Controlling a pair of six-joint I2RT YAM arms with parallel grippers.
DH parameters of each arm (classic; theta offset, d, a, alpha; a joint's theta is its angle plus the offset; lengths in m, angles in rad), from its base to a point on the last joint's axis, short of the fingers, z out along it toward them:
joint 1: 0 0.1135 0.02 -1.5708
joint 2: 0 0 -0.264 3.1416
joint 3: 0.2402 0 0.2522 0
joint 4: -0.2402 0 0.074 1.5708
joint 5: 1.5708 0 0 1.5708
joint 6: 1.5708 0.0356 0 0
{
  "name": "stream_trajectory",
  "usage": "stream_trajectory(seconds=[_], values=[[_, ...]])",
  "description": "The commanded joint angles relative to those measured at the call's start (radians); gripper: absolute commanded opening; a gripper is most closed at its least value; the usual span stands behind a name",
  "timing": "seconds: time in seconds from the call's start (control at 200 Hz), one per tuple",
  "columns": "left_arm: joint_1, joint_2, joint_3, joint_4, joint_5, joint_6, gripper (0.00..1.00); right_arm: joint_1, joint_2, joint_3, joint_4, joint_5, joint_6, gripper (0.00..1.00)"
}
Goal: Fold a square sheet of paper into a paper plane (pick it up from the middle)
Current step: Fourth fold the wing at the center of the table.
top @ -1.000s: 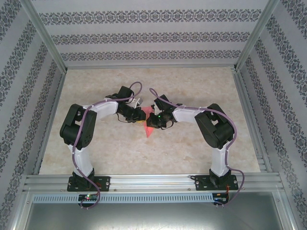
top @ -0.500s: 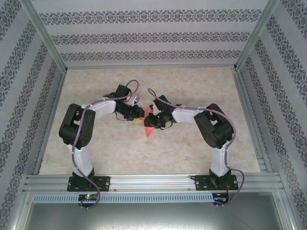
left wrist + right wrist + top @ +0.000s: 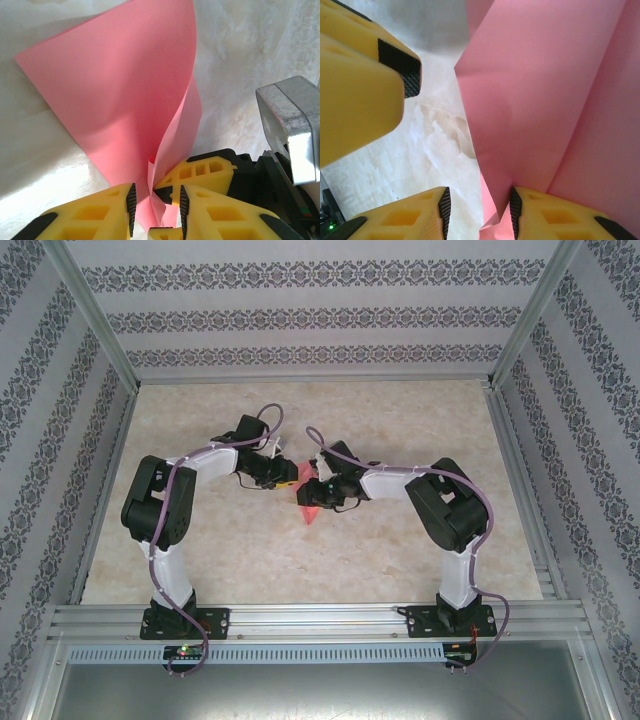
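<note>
The salmon-pink sheet of paper [image 3: 312, 512] is partly folded and stands up off the table between both grippers at the table's middle, its point toward the near side. In the left wrist view the paper [image 3: 115, 90] rises as a curved flap between my left gripper [image 3: 156, 200], whose pads are apart, so it is open. A yellow finger of the right gripper [image 3: 205, 170] presses in beside the fold. In the right wrist view the paper [image 3: 555, 90] rests against one pad of the open right gripper [image 3: 478, 205]. The left gripper's finger [image 3: 360, 90] hangs at upper left.
The marble-patterned tabletop [image 3: 400, 420] stretches free all round the grippers. Aluminium rails [image 3: 320, 618] frame the near edge and sides, with patterned walls behind. A shiny metal block [image 3: 290, 130] sits close on the right of the left wrist view.
The left gripper has drifted a little to the left and away from its base, staying at the paper. The paper has hardly moved.
</note>
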State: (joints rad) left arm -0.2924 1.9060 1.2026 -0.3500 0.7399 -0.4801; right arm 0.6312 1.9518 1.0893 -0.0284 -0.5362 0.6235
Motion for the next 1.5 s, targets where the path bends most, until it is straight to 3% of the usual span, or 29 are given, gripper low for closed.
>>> stream_trajectory(seconds=[0.0, 0.53, 1.124, 1.494], values=[[0.009, 0.033, 0.023, 0.032, 0.041, -0.008, 0.32, 0.012, -0.029, -0.036, 0.005, 0.03, -0.03, 0.39], [-0.012, 0.101, 0.043, 0.068, 0.106, -0.034, 0.3, 0.012, -0.059, -0.088, 0.094, 0.002, -0.058, 0.39], [-0.022, 0.154, 0.067, -0.004, 0.07, 0.026, 0.09, 0.004, -0.084, -0.101, 0.098, 0.001, -0.058, 0.39], [-0.022, 0.165, 0.074, -0.021, 0.036, 0.042, 0.07, -0.007, -0.11, -0.131, 0.126, -0.017, -0.037, 0.39]])
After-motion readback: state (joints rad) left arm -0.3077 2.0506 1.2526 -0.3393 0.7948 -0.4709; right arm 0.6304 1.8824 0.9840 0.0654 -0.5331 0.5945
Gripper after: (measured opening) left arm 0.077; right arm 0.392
